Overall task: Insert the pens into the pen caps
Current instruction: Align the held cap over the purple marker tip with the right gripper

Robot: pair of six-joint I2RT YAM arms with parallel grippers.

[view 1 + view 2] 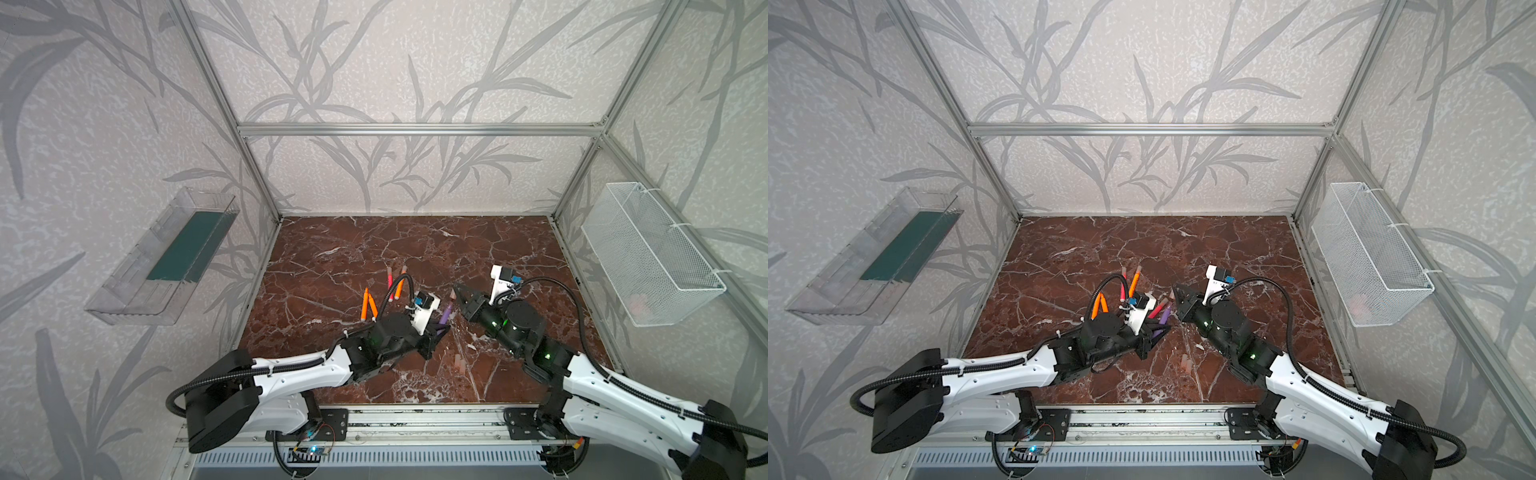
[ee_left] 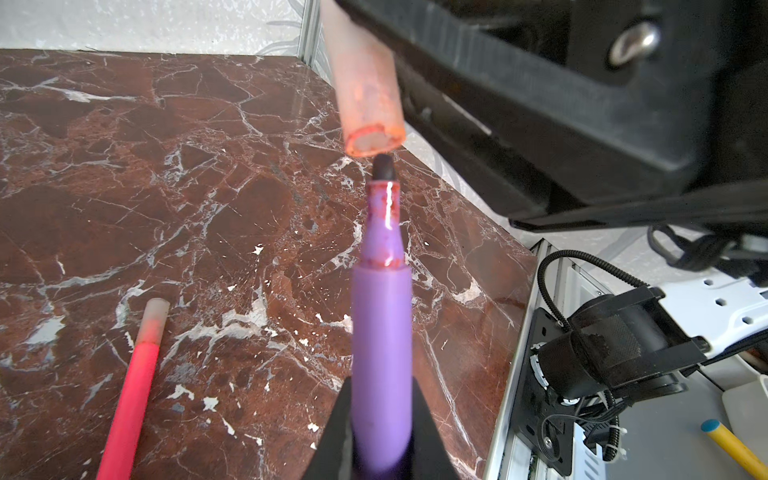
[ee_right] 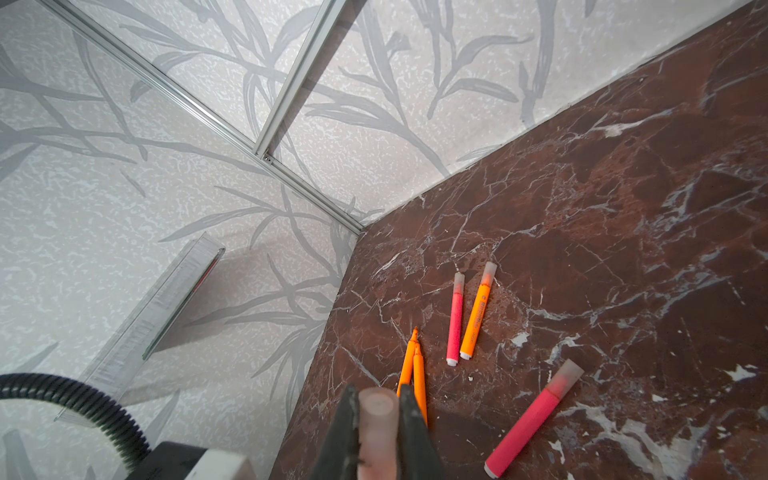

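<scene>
The left gripper [image 2: 380, 395] is clamped on the purple pen [image 2: 381, 316], held above the middle of the marble table [image 2: 166, 187]. The pen's dark tip, on a nose smeared red, meets the open mouth of the pale pink cap [image 2: 368, 95] pinched by the right gripper [image 3: 378, 399]. Whether they touch is unclear. The jaws hide the pen's butt end, and the cap's far end is cut off.

Marble work cell with leaf-print walls
A red-brown marble tabletop [image 1: 365, 249] sits inside an aluminium frame [image 1: 415, 129] backed by grey leaf-patterned wallpaper [image 1: 374, 62]. At nine o'clock a clear plastic bin [image 1: 133, 270] with a dark green panel [image 1: 187, 245] hangs on the wall. At three o'clock hangs a white wire mesh basket [image 1: 648, 249].
</scene>
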